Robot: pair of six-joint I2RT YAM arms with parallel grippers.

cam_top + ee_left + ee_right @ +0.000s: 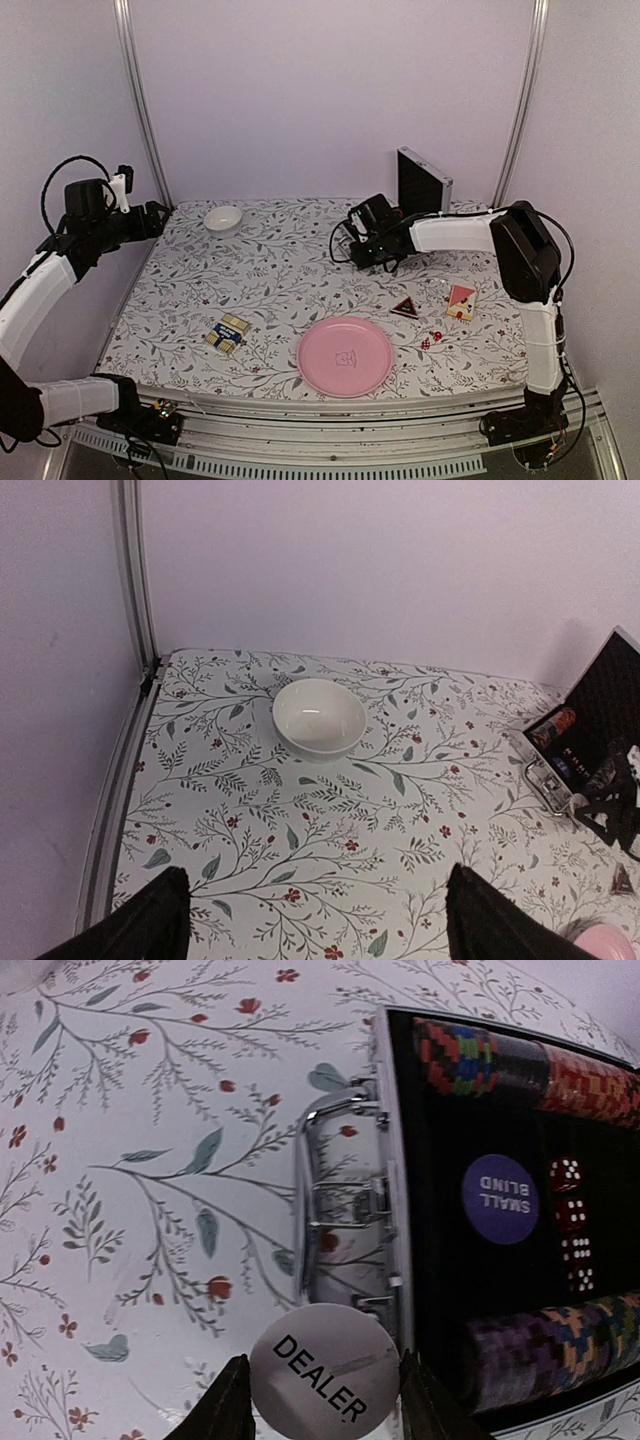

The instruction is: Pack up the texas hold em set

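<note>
The white DEALER button (322, 1375) is clamped between the fingers of the right gripper (366, 243), just beside the handle side of the open silver case (394, 1150). Inside the case, chip rows (500, 1055), a purple SMALL BLIND button (500, 1198) and red dice (570, 1175) are seen. The fingers of the left gripper (315, 905) are spread wide apart, well apart from the case, and the white bowl (318, 716) is seen between them and the case.
</note>
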